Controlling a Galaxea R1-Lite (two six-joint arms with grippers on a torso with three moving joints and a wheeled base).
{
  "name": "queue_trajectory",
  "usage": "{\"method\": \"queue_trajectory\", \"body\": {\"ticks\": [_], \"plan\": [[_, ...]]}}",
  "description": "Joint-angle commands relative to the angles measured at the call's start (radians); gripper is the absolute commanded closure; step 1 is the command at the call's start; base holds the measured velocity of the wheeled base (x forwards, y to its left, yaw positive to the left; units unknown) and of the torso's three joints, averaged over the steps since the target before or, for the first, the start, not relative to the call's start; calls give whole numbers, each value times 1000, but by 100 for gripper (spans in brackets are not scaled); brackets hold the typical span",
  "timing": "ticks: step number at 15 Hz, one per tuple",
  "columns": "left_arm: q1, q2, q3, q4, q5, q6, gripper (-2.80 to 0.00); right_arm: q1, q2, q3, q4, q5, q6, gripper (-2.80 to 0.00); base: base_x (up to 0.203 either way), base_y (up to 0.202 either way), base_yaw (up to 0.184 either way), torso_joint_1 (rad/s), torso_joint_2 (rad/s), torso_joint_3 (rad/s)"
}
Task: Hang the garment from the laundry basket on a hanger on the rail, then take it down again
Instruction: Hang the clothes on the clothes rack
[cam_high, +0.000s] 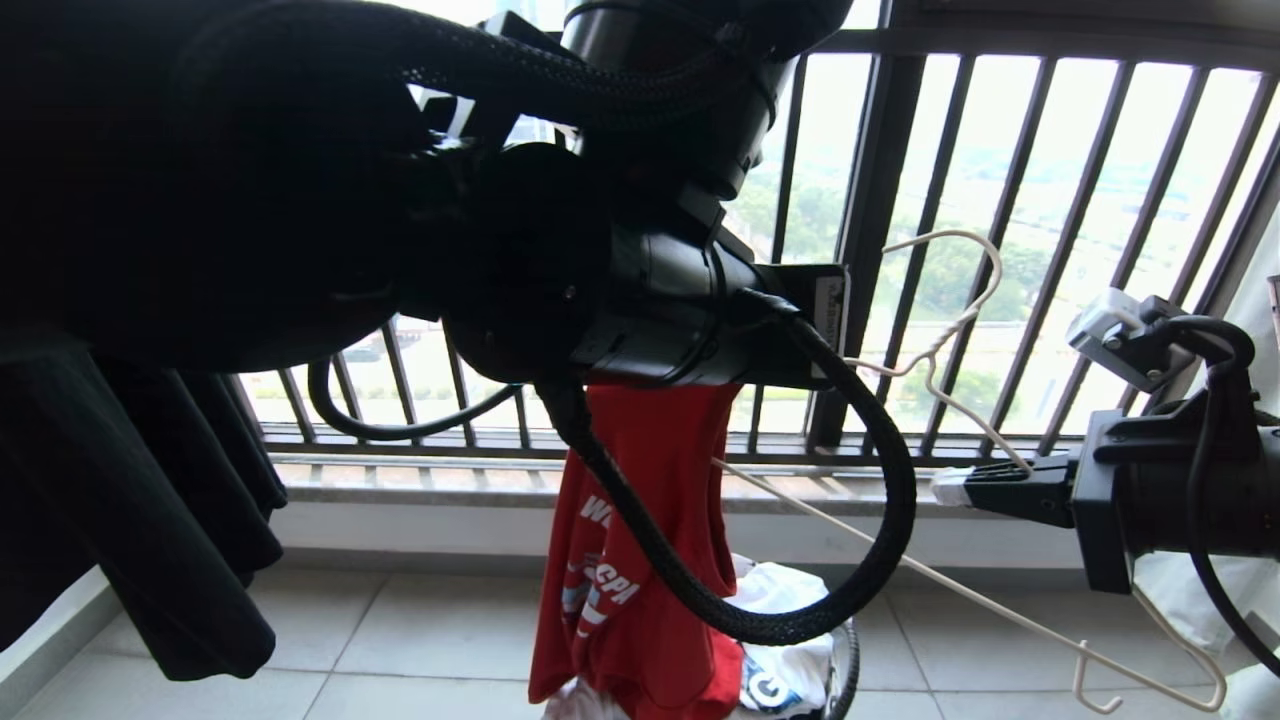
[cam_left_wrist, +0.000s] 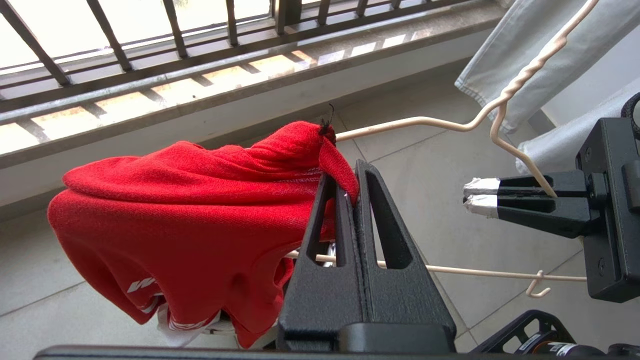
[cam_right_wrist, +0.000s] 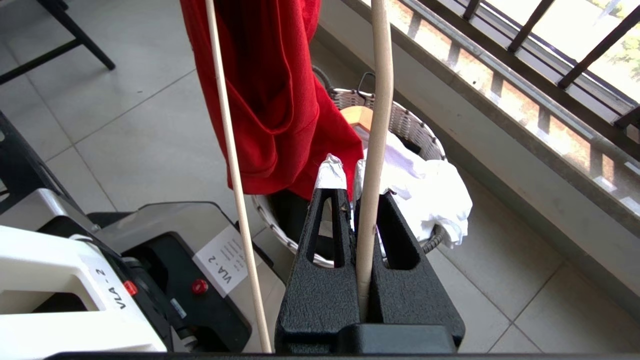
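Garment (cam_high: 640, 560) hangs red at lower centre of the head view, pinched by the left tool and draped over one end of the hanger.

Nearest, the left arm and its black braided cable (cam_high: 860, 540) fill the upper left and cross the shirt's white print. The left tool (cam_left_wrist: 350, 195) is clamped on a red fold; the right tool (cam_right_wrist: 350, 175), at the right edge of the head view, is clamped on the cream wire hanger (cam_high: 960, 330). Below sits the laundry basket (cam_right_wrist: 400, 120) with white cloth (cam_right_wrist: 425, 185). A black garment (cam_high: 170, 520) hangs at left; the black railing (cam_high: 1000, 250) stands behind.
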Motion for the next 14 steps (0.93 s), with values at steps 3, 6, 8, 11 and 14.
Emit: {"method": "queue_trajectory", "body": {"ticks": [3,6,8,11,14], "plan": [[-24,71,-77,-4,4,18,0,3,-1,5,-2,40,4,0,0,0,0,0,0,0],[-34,69,-75,-42,-1,16,0,21,1,41,-69,83,5,0,0,0,0,0,0,0],[-69,65,-74,-36,1,3,0,26,12,60,-125,82,19,0,0,0,0,0,0,0],[-108,42,-75,-38,4,-42,0,28,19,59,-134,83,47,0,0,0,0,0,0,0],[-133,29,-75,-40,32,-69,0,31,19,59,-133,82,47,0,0,0,0,0,0,0]]}}
